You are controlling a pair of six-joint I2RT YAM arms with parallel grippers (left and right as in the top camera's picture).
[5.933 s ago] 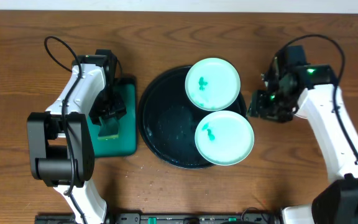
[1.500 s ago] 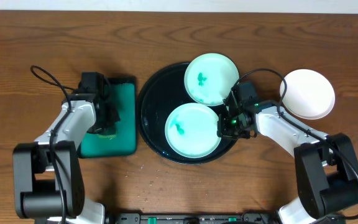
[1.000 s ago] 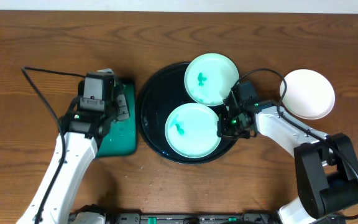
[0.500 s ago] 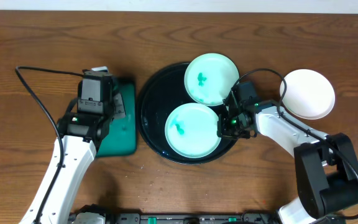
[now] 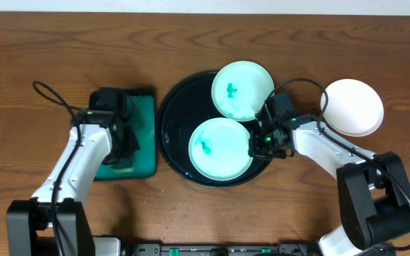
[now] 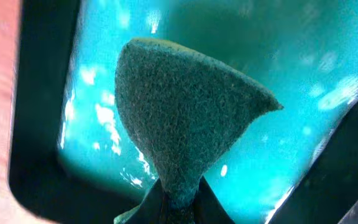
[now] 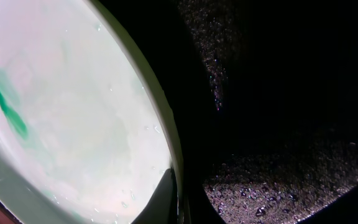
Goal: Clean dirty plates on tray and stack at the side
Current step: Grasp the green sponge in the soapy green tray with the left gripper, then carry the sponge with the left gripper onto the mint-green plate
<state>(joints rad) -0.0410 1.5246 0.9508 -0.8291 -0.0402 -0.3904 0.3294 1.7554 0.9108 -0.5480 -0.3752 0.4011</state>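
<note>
A dark green sponge [image 6: 185, 118] is pinched tight by the left gripper [image 5: 123, 141] over the green sponge tray [image 5: 146, 160]. The rim of the lower green plate [image 5: 221, 147] is pinched by the right gripper [image 5: 260, 140], and this plate is seen inside the big black tray [image 5: 175, 121] with a teal smear on it. The upper green plate [image 5: 243, 90], smeared too, is rested over the tray's far edge, and the white plate [image 5: 352, 107] is set on the wooden table [image 5: 191, 28] to the right, near the tray.
</note>
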